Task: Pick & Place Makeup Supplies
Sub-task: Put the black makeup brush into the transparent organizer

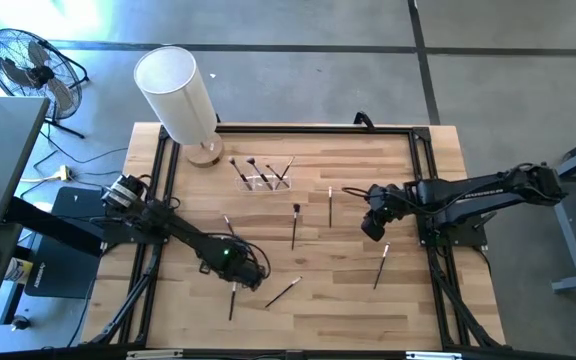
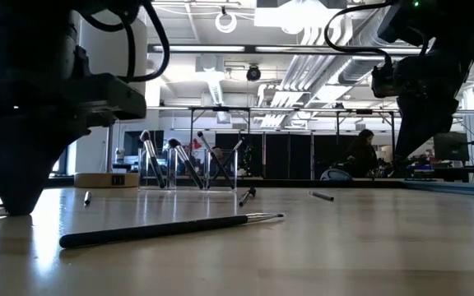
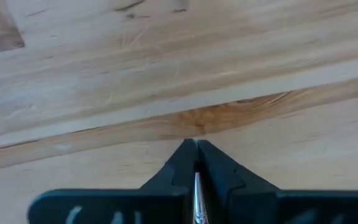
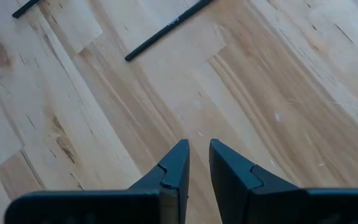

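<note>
A few brushes already stood in the small clear holder (image 1: pixel 264 178) near the back of the bench (image 1: pixel 318 320), just beside the tall white tube (image 1: pixel 178 95). I could count about four in there (image 1: pixel 251 166). That part of the job looked done.

More brushes lay flat on the wood. One dark brush (image 1: pixel 294 226) lay in the middle, and a pale one (image 1: pixel 330 205) was just beside it. Another brush (image 1: pixel 379 266) lay near the right arm. One more (image 1: pixel 283 292) lay toward the front, and a small pale one (image 1: pixel 228 222) lay by the left arm. All of these were yet to be moved, so I think the job was less than half done.

The left claw (image 1: pixel 249 277) was low on the bench at the front left. In the left wrist view its two fingers were pressed together (image 3: pixel 196 163), with a thin shiny brush handle (image 3: pixel 198 198) pinched between them. A dark brush (image 1: pixel 232 300) poked out from under that claw in the view from above, and I think it was the same one. It had not been lifted off the wood.

The right claw (image 4: pixel 199 155) hung over bare wood on the right side of the bench. Its fingers were a little apart and held nothing. A dark brush (image 4: pixel 169 28) lay well in front of it.
</note>
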Controlling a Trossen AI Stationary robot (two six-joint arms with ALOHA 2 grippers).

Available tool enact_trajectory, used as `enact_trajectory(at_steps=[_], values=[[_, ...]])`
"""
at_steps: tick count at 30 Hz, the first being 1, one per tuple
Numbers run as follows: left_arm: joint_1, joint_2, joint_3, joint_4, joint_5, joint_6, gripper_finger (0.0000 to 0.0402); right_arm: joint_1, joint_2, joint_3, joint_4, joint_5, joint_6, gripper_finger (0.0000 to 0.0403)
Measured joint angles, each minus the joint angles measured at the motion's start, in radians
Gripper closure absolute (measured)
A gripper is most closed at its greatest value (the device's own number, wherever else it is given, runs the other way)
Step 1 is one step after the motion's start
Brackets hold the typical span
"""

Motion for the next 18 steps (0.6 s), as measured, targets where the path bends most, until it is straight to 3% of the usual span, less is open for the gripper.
enact_trajectory(at_steps=[8, 13, 18], values=[[0.059, -0.003, 0.029, -0.018, 0.028, 0.078, 0.0398, 0.001, 0.000, 0.000, 0.000, -0.009, 0.000, 0.0347], [0.083, -0.017, 0.127, -0.042, -0.262, 0.108, 0.0400, 0.001, 0.000, 0.000, 0.000, -0.013, 0.000, 0.0347], [0.130, -0.090, 0.223, -0.106, -0.453, 0.232, 0.0401, 0.001, 0.000, 0.000, 0.018, -0.012, 0.000, 0.0350]])
